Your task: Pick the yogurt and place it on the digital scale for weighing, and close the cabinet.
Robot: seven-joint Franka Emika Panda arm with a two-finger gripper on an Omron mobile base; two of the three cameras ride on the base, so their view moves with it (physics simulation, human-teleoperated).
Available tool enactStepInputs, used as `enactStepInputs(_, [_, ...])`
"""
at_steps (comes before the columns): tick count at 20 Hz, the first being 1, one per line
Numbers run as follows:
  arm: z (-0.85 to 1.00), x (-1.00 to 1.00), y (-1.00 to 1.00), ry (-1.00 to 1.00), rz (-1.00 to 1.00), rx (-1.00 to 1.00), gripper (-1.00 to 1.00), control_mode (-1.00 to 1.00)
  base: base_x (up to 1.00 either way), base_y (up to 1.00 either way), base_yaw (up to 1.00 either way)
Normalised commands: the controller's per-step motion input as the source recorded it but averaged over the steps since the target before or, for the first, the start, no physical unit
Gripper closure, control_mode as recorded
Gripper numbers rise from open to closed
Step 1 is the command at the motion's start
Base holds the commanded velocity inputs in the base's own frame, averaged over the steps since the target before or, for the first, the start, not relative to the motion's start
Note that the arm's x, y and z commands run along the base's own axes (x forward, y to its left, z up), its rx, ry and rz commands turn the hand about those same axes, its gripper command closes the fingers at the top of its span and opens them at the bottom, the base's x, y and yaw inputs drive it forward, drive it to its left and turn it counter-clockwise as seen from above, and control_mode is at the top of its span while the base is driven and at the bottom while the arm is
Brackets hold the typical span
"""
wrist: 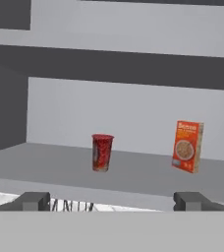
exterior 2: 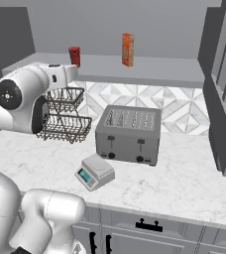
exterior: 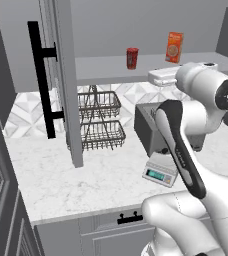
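The yogurt (wrist: 102, 152) stands upright on the open cabinet's shelf (exterior: 136, 70), well back from the front lip, with the flat orange box (wrist: 187, 146) well apart from it at about three o'clock in the hand view. The gripper (wrist: 112, 201) hangs in front of the shelf, level with it, its jaws spread wide and holding nothing; the cup sits at about twelve o'clock from the midpoint between the tips. It looks like a small, light, thin-walled cup that tapers slightly toward the base, so it would likely be smooth, easy to tip and able to dent under a hard squeeze. The best hold is probably across its middle, on the label band, with the fingers level and only gentle closing pressure. The digital scale (exterior: 160, 170) waits on the counter (exterior: 61, 180) below, just in front of the toaster (exterior 2: 129, 133), and the cabinet door (exterior: 68, 80) stands open.
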Motion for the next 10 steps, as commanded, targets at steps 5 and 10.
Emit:
enactStepInputs(5, [0.14,0.23,0.00,0.05,0.00,0.00,-1.00,-1.00,0.00,0.00,0.00])
enactStepInputs(10, [0.10,0.27,0.00,0.09,0.00,0.00,-1.00,-1.00,0.00,0.00,0.00])
